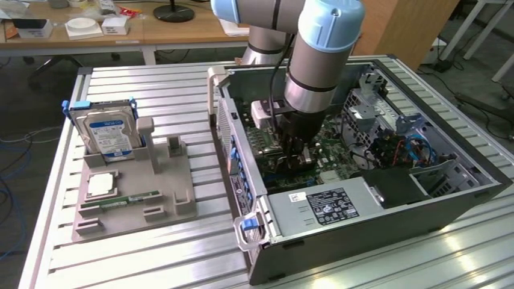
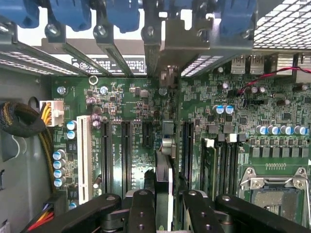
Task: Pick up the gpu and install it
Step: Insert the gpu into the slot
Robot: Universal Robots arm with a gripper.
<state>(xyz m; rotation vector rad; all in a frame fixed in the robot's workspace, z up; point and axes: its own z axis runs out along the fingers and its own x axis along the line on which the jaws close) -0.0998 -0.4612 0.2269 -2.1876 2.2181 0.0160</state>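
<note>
Robot arm reaches into open PC case (image 1: 449, 198) on slatted table (image 1: 168, 253). Gripper (image 2: 164, 204) pinches gpu (image 2: 164, 177) edge-on, jaws narrow on the card, upright over motherboard (image 2: 141, 107) slots. Card's face hidden; lower edge vs. slot can't be made out. Hard drive (image 1: 110, 135) sits in tray (image 1: 129, 211), exterior view's left.
</note>
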